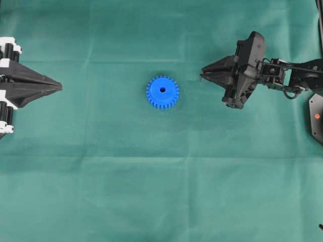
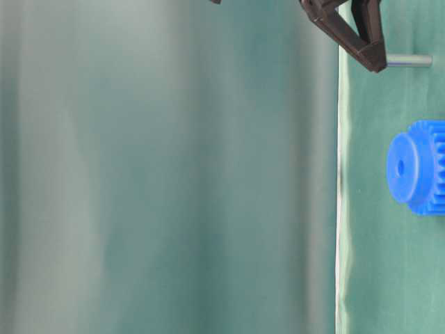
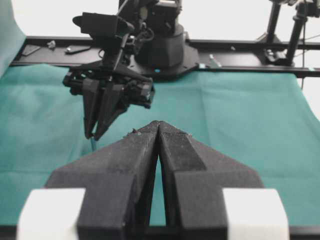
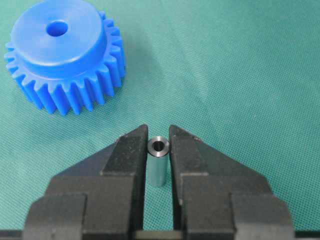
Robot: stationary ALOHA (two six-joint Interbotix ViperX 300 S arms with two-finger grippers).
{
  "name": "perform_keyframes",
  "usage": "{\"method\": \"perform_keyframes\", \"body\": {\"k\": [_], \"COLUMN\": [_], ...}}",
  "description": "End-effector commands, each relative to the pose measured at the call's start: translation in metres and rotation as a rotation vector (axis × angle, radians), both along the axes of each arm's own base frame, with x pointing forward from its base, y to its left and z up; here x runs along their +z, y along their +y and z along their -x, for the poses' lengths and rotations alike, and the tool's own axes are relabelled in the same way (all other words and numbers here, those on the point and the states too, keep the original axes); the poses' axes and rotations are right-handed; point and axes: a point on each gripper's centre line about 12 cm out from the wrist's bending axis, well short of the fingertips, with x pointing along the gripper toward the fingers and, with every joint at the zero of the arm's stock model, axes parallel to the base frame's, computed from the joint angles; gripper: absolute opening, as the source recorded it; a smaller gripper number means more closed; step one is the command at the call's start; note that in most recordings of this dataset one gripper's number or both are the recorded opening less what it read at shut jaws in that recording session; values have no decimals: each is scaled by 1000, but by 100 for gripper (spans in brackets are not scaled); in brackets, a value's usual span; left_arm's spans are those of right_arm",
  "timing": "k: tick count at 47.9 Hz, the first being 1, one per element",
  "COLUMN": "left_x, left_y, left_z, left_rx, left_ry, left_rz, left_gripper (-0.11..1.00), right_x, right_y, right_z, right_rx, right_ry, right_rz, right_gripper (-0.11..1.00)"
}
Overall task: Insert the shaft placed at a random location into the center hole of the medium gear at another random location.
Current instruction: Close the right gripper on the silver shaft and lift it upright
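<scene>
The medium gear (image 1: 162,92), bright blue and toothed, lies flat mid-table with its center hole (image 1: 162,89) facing up and nothing in it. It also shows in the right wrist view as the gear (image 4: 62,55) with its hole (image 4: 56,28), ahead and to the left of my jaws. The shaft (image 4: 158,162), a short silvery pin, stands upright with my right gripper (image 4: 158,134) shut on it, a finger against each side. At table level the shaft (image 2: 409,60) sticks out below the fingertips. My right gripper (image 1: 203,75) is right of the gear. My left gripper (image 1: 59,86) is shut and holds nothing.
Green cloth (image 1: 161,191) covers the whole table. A black frame rail (image 3: 240,47) with the right arm's base runs along the far side in the left wrist view. A black plate with an orange dot (image 1: 317,117) sits at the right edge.
</scene>
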Motion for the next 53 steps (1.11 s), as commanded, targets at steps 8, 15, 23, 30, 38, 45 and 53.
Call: {"method": "perform_keyframes", "body": {"k": [8, 15, 23, 30, 38, 45, 53], "left_x": [8, 8, 7, 7, 7, 7, 7], "left_y": [0, 1, 0, 0, 1, 1, 1], "left_z": [-1, -2, -2, -2, -2, -3, -3], "left_rx": [1, 2, 0, 0, 2, 2, 2], "left_ry": [-21, -23, -20, -17, -15, -17, -17], "left_rz": [-5, -5, -5, -5, -5, -5, -5], "left_gripper": [0, 0, 0, 0, 0, 0, 0], "right_x": [40, 59, 68, 67, 68, 69, 70], "right_y": [-3, -2, -2, -2, -2, 0, 3], "right_z": [-6, -5, -5, -6, -6, -11, -29], "right_rx": [1, 5, 6, 5, 5, 15, 40], "right_ry": [-66, -61, -67, -66, -67, -75, -81], "right_rz": [25, 26, 26, 26, 26, 28, 29], "right_gripper": [13, 13, 13, 13, 13, 13, 13]}}
